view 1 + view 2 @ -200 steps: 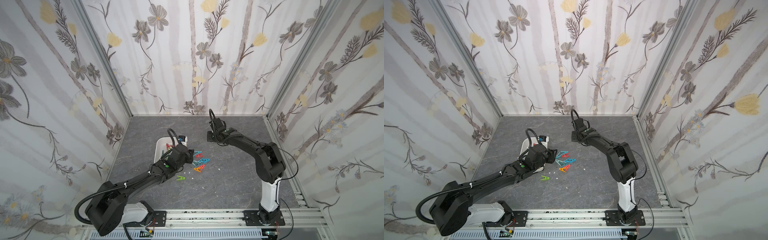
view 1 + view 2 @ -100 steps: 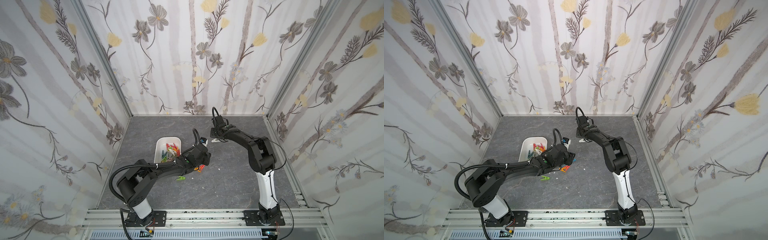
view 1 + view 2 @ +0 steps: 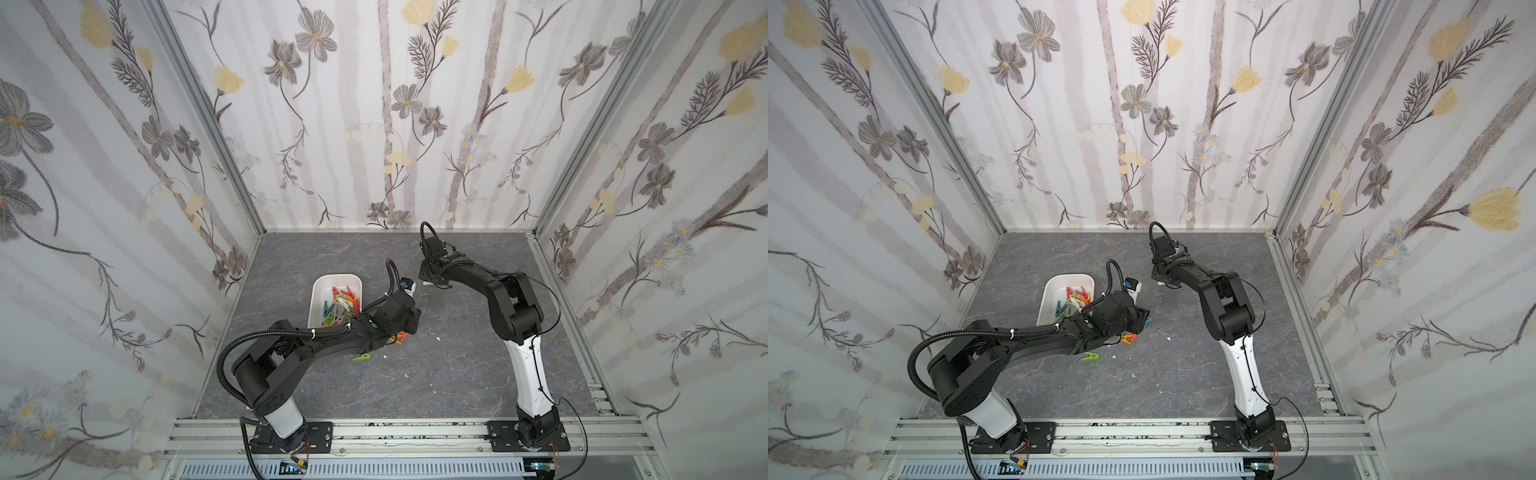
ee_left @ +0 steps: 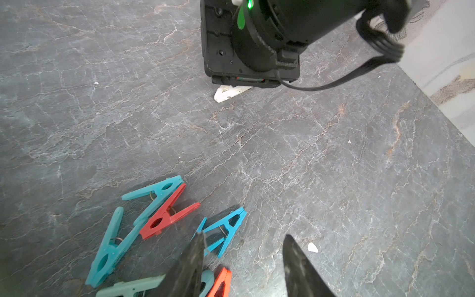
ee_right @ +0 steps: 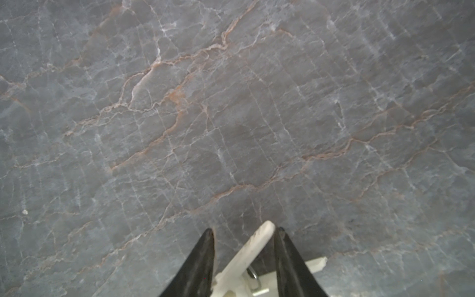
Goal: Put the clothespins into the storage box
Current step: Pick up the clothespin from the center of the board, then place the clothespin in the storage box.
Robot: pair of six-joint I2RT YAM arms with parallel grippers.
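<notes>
The storage box (image 3: 314,296) is a white tub with rounded corners, sitting left of centre on the grey marbled table (image 3: 465,374). It's already got a jumble of clothespins (image 3: 343,305) inside: red, green, yellow, orange, beige. More lie loose just right of the box, mostly tucked under the left arm (image 3: 332,337) in both top views. Only an orange clothespin (image 3: 1128,339) peeks out there, plus a green clothespin (image 3: 362,357) lying alone a bit nearer. A white clothespin (image 3: 427,282) sits farther back, around the middle, right under the right gripper (image 5: 244,229).

Room-wise, the box stands apart from the left wall (image 3: 124,208). The right and near parts of the table are open slab out to the rail (image 3: 395,432).

The left wrist view fills in what that arm hides: two teal clothespins (image 4: 151,198), a red clothespin (image 4: 167,217) lying across one of them, and a blue clothespin (image 4: 225,230). The left gripper (image 4: 243,239) has its jaws apart with nothing between them, one finger just beside the blue one.

The right wrist view shows the right gripper's fingers either side of the white clothespin. One leg touches one finger, and there's a visible gap at the other fingertip. Whether it's actually squeezing lower down, I can't tell; the view's too tight.
</notes>
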